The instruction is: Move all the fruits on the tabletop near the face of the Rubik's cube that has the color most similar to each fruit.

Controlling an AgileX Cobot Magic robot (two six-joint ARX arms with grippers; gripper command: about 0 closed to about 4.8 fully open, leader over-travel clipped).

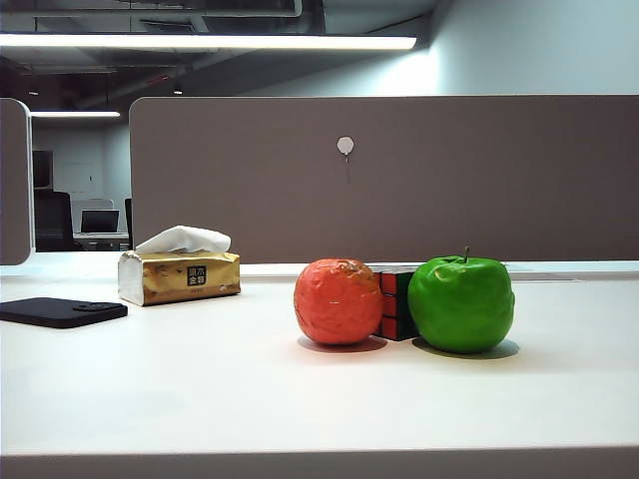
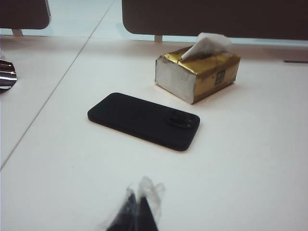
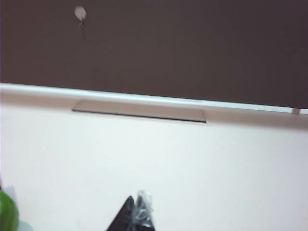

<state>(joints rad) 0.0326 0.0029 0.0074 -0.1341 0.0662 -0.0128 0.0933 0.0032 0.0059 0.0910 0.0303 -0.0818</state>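
On the white tabletop (image 1: 200, 389) a bumpy red-orange fruit (image 1: 337, 301) sits touching the left, red face of the Rubik's cube (image 1: 395, 303). A green apple (image 1: 461, 303) with a dark stem stands against the cube's right side, whose colour is hidden. Neither gripper shows in the exterior view. My left gripper (image 2: 137, 204) is shut with nothing in it, above bare table near the phone. My right gripper (image 3: 136, 206) is also shut and empty, over bare table, with a sliver of the green apple (image 3: 6, 211) at the picture's edge.
A gold tissue box (image 1: 180, 275) (image 2: 198, 72) stands at the back left. A black phone (image 1: 60, 311) (image 2: 144, 120) lies flat at the far left. A brown partition (image 1: 399, 170) closes off the back of the table, with a cable slot (image 3: 139, 111) along its foot.
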